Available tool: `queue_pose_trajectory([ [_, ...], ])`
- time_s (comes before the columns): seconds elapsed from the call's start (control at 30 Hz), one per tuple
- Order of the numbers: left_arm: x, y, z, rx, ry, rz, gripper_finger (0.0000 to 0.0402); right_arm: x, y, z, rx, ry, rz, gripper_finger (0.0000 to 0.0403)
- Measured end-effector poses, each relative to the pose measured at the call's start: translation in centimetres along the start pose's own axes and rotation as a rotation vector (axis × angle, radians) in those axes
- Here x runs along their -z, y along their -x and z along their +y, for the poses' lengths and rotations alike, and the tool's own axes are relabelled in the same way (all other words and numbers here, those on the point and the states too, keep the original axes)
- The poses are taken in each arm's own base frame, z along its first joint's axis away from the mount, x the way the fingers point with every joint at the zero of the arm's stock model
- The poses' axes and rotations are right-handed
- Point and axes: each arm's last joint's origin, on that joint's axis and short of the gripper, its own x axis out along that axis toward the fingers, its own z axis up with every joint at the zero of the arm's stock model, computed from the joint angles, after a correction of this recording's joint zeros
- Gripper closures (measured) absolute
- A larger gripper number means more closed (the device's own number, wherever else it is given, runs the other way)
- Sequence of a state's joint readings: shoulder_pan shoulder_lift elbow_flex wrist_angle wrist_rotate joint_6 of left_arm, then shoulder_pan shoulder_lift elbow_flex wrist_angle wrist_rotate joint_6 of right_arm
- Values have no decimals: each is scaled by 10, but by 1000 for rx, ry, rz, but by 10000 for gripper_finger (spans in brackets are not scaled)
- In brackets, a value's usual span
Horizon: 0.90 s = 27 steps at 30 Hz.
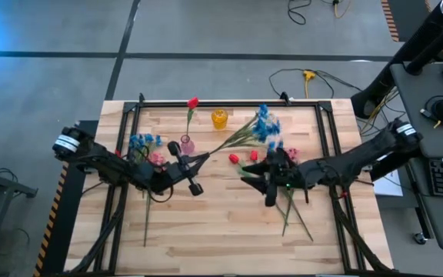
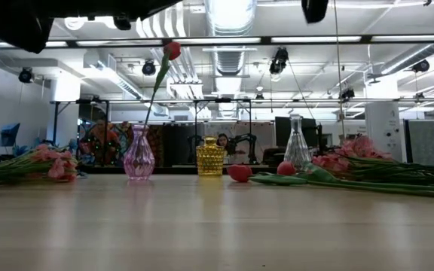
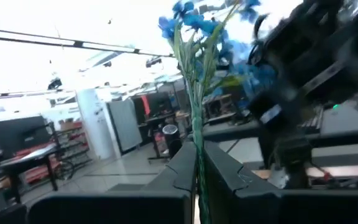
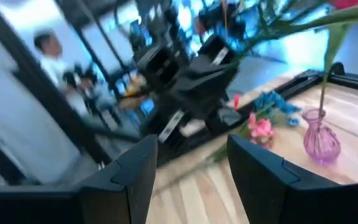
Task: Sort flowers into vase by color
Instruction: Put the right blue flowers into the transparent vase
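My left gripper (image 1: pixel 204 159) sits at mid-table, shut on a blue flower (image 1: pixel 264 125) whose bloom points toward the far right. A pink vase (image 1: pixel 187 145) holds one red flower (image 1: pixel 193 102). A yellow vase (image 1: pixel 219 118) and a clear vase (image 2: pixel 296 150) stand farther right. Blue and pink flowers (image 1: pixel 144 146) lie in a pile at the left. Red buds (image 1: pixel 234 158), pink blooms (image 1: pixel 291 155) and stems lie at the right. My right gripper (image 4: pixel 188 168) hangs open over that right pile and touches nothing. My left gripper pinches the blue flower's green stem (image 3: pixel 197 163) between its two fingers (image 3: pixel 182 171), near the stem's lower end. The fingers come from the table's left and lie roughly along the stem. The flower is lifted clear, and its bloom (image 3: pixel 194 22) stands beyond the fingertips.
A black metal frame (image 1: pixel 229 103) rims the wooden table. Long stems (image 1: pixel 294 215) trail from the right pile toward the near edge. Bare wood (image 1: pixel 214 231) lies near the front. A person (image 4: pixel 48 46) sits in the room beyond the table.
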<state>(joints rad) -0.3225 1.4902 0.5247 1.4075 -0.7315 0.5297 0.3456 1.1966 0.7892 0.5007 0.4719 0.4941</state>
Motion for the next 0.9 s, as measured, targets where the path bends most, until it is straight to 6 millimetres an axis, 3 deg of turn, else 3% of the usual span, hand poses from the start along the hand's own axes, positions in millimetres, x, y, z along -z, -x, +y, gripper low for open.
queue_pose_trajectory([
  [0.13, 1, 0, 0, 13, 0, -1, 402, 8, -11, -24, 36, -40, -91, 214],
  [0.3, -1, -1, -1, 16, 6, -6, 402, 11, -28, -40, 45, -1, -132, 191],
  [0.63, -1, -1, -1, 15, 55, -4, 401, 2, -62, -42, -34, 82, -234, 126],
  [0.9, 6, -2, -5, 22, 77, 10, 401, 3, -92, -36, -8, 157, -298, 127],
])
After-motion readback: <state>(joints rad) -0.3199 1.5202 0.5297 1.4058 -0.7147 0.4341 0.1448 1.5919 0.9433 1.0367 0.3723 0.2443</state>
